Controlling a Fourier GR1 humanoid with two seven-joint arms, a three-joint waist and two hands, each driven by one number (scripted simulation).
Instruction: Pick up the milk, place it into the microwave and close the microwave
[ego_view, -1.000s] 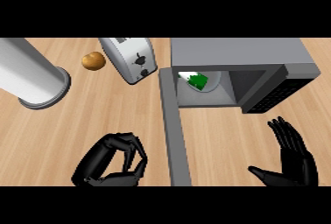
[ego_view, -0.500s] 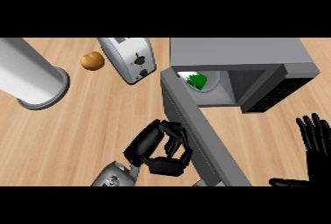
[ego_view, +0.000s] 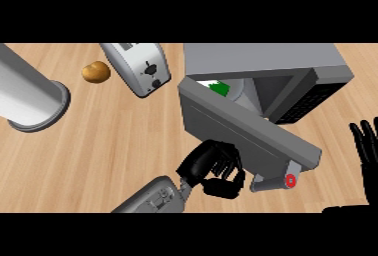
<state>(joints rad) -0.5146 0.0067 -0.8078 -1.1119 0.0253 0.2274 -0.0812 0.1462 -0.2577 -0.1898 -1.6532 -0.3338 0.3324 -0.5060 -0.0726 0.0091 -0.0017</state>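
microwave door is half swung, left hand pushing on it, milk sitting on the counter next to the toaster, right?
Not quite: the milk is inside the microwave, not beside the toaster; the head view shows it behind the door. The left hand is at the half-swung door.

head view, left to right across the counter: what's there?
Grey cylinder → brown round item → toaster → left hand at the microwave door → microwave, with the milk inside → right hand at the right edge.
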